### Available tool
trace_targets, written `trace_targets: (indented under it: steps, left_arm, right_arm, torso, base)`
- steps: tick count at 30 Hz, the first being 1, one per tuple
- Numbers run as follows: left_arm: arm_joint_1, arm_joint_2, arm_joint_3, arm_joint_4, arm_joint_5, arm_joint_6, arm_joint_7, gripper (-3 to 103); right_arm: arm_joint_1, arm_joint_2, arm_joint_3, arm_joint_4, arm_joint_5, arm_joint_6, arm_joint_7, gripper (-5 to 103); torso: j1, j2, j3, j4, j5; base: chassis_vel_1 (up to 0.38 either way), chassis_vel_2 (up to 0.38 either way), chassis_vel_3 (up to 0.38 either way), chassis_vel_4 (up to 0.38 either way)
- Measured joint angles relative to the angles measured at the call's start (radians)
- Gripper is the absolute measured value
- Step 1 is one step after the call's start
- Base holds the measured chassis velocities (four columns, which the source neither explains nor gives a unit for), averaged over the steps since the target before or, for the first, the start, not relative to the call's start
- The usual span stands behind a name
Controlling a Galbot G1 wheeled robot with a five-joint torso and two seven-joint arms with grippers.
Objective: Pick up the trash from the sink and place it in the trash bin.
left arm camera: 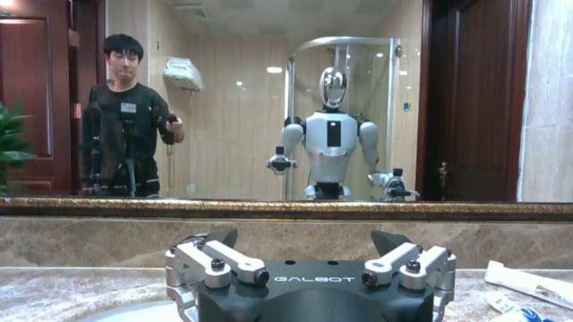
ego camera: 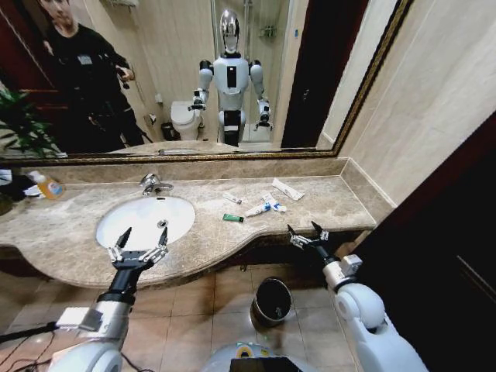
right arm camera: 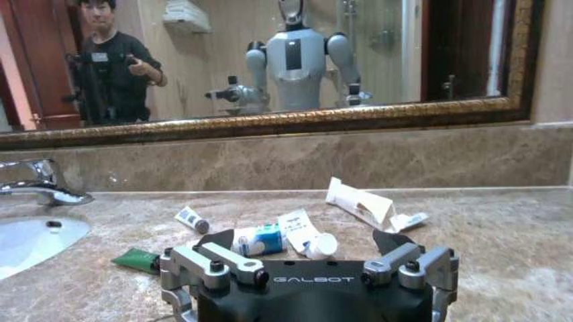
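The trash lies on the marble counter to the right of the sink (ego camera: 178, 225), not in the basin: a flat white packet (ego camera: 287, 188) (right arm camera: 363, 203), a white-and-blue tube (ego camera: 260, 208) (right arm camera: 259, 239), a little green packet (ego camera: 233, 218) (right arm camera: 136, 259) and a small white stick (ego camera: 231, 198) (right arm camera: 190, 219). My left gripper (ego camera: 139, 242) (left arm camera: 304, 236) is open over the sink's front rim. At the counter's front edge my right gripper (ego camera: 306, 232) (right arm camera: 300, 237) is open, just short of the tube. The black trash bin (ego camera: 273, 299) stands on the floor below.
A chrome tap (ego camera: 153, 184) (right arm camera: 40, 188) stands behind the basin. A clear bottle of orange liquid (ego camera: 48, 186) sits at the counter's far left beside a plant (ego camera: 19, 124). A wide mirror backs the counter, and a dark panel (ego camera: 442, 232) closes off the right side.
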Motion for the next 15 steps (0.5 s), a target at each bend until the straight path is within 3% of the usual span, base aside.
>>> trace_targets:
  steps: [15]
  left_arm:
    - [0.0,0.0,0.0,0.0,0.0,0.0,0.0,100]
  right_arm:
    - [0.075,-0.043,-0.019,-0.068,0.009,0.018,-0.021,100]
  torso:
    - [0.0,0.0,0.0,0.0,0.0]
  base:
    - [0.0,0.0,0.0,0.0]
